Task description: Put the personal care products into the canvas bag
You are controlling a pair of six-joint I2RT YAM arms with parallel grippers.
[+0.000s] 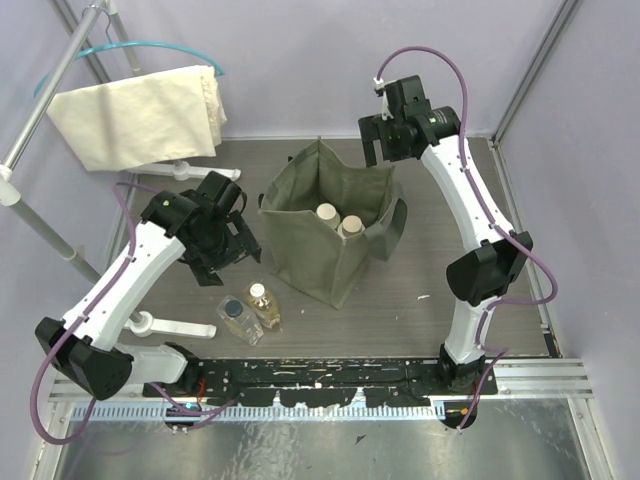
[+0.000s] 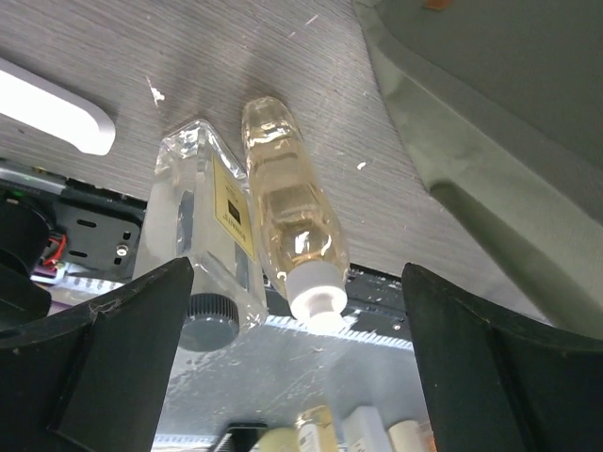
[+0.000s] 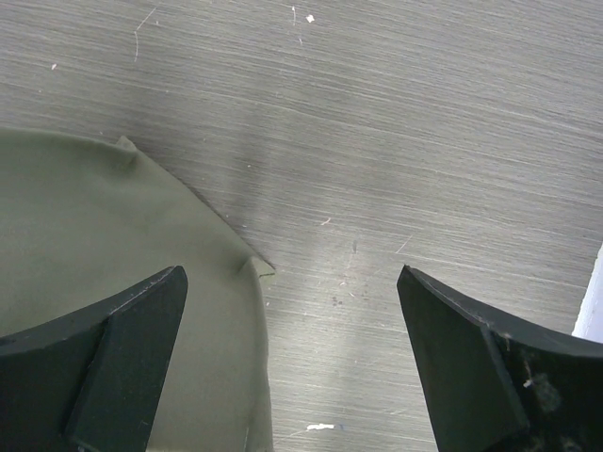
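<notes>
The olive-green canvas bag [image 1: 322, 250] stands open mid-table, and two cream-capped bottles [image 1: 338, 219] stand inside it. A clear bottle with a dark cap [image 1: 238, 319] and an amber bottle with a white cap [image 1: 264, 305] stand side by side on the table, left of the bag's front. My left gripper [image 1: 224, 260] hovers open just behind them. In the left wrist view the clear bottle [image 2: 200, 240] and the amber bottle [image 2: 287, 221] stand ahead of my wide-apart fingers [image 2: 297, 353], caps toward me. My right gripper [image 1: 383, 148] hangs open at the bag's back right corner, over its fabric edge [image 3: 104, 245].
A cream cloth [image 1: 140, 115] hangs on a hanger at the back left, on a rack whose white feet [image 1: 178, 326] reach onto the table. One white foot [image 2: 57, 108] lies just beside the clear bottle. A black rail [image 1: 320, 375] runs along the front edge.
</notes>
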